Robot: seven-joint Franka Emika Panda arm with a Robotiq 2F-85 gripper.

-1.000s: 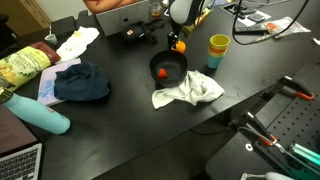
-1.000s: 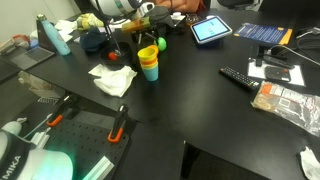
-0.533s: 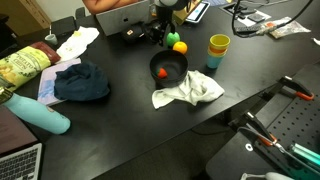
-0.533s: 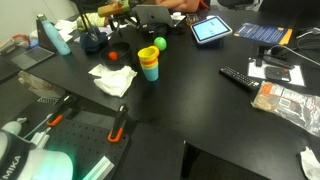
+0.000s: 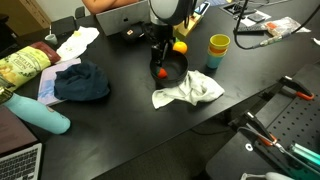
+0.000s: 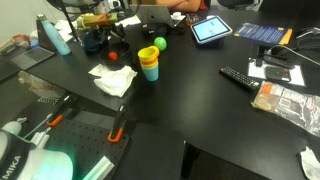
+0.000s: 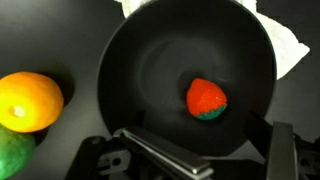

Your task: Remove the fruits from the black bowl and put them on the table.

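Black bowl point(image 7: 135, 70) fills the wrist view, and one red fruit point(image 7: 206, 98) sits inside it, right of the bowl's middle. The gripper point(image 7: 190, 162) hangs right above the near rim with its jaws spread wide and nothing between them; one finger point(image 7: 287, 150) shows at the lower right, cut off by the frame. Outside the bowl on the table lie an orange fruit point(image 7: 28, 100) and, just beside it, a green fruit point(image 7: 10, 160) clipped by the corner of the picture, and a white cloth point(image 7: 288, 45) peeks past the far rim. In an exterior view the bowl point(image 5: 177, 70) stands toward the far edge of the table, the gripper point(image 5: 160, 58) low over it, the orange fruit point(image 5: 181, 46) just behind it, stacked cups point(image 5: 218, 48) near it and the white cloth on the side toward the near edge; the green fruit cannot be picked out there. Another exterior view gives the green fruit point(image 6: 160, 43) clearly, beyond the cups, and a red dot point(image 6: 113, 55) where the red fruit lies, but the bowl melts into the black table and the jaws are too small to read.
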